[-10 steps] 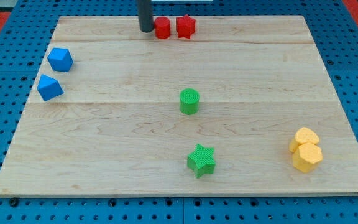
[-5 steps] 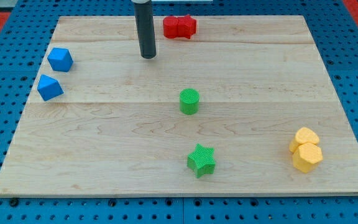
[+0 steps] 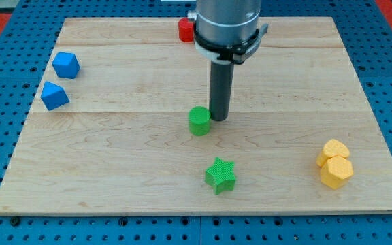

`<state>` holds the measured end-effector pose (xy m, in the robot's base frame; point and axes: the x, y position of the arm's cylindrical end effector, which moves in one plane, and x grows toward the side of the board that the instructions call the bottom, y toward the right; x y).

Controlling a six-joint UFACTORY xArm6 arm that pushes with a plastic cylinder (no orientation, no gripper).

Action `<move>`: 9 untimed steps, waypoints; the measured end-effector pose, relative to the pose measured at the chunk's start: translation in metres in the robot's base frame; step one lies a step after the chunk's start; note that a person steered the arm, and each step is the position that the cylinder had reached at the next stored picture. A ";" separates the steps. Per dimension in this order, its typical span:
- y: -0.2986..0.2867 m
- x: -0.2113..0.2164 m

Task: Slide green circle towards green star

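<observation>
My tip [image 3: 219, 120] is resting on the wooden board [image 3: 114, 170] near the middle of the frame, touching or all but touching the upper right side of the green circle [image 3: 199, 121]; there are no jaws to spread or close here, only a plain dark rod coming down from the arm's grey collar at the top centre. The green circle is sitting just left of and slightly below the tip, and the green star [image 3: 220, 175] is lying lower in the frame, a little to the circle's right, clearly apart from it. That offset is what matters: the tip is standing on the circle's right flank rather than directly above it, so a straight push from here would likely be sending the circle down and to the left, away from the star's line. I judge the tip is needing to come round to the circle's upper left before driving it downward. Two blue blocks [image 3: 60, 80] are sitting at the left edge, two yellow blocks [image 3: 334, 163] at the lower right, and a red block [image 3: 186, 30] is peeking out beside the arm at the top.
</observation>
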<state>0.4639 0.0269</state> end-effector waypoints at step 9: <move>-0.069 0.043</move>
<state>0.5065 -0.0424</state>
